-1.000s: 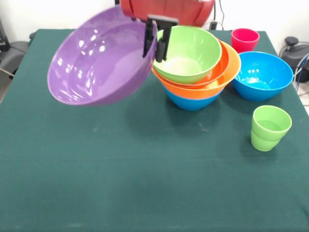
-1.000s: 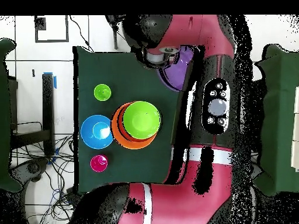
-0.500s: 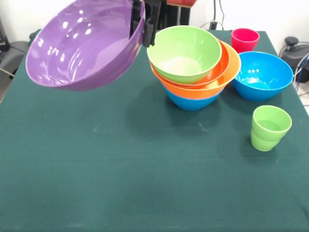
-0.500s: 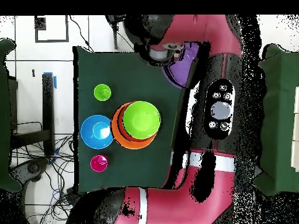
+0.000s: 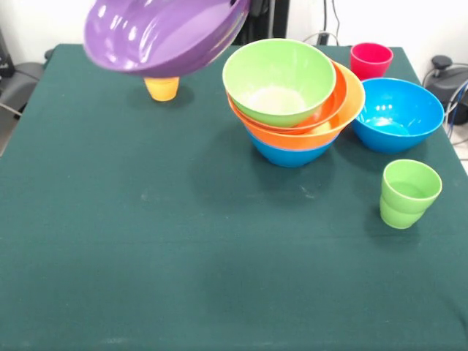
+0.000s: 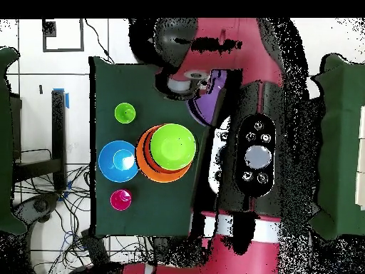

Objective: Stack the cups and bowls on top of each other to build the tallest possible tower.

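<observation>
The purple bowl point(image 5: 164, 33) hangs tilted above the surface, beside and above the tower point(image 5: 296, 102), whose lime green bowl point(image 5: 279, 79) opens upward. State of the jaws: cannot tell.

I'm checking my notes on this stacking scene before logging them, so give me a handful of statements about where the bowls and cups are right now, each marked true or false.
1. The purple bowl is up in the air, tilted. True.
2. The lime green bowl is topmost in the tower. True.
3. The light green cup sits inside the lone blue bowl. False: it stands on the table by itself, nearer the camera than that bowl.
4. The red-pink cup lies on its side. False: it stands upright behind the blue bowl.
5. A yellow cup shows under the purple bowl. True.
</observation>
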Action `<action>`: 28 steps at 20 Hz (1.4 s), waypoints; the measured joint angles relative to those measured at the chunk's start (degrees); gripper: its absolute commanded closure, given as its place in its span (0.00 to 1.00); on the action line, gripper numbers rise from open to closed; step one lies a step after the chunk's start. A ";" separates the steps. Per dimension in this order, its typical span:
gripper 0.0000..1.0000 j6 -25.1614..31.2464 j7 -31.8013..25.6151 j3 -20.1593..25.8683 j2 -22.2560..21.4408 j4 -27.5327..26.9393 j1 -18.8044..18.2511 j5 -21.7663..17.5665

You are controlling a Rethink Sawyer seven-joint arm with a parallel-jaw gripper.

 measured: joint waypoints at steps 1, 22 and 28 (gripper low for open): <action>1.00 -0.48 0.26 -0.55 -0.88 1.46 0.45 0.33; 1.00 -10.22 5.04 -10.60 -17.70 25.37 10.07 4.75; 1.00 -11.86 6.25 -12.30 -20.16 28.81 14.24 5.51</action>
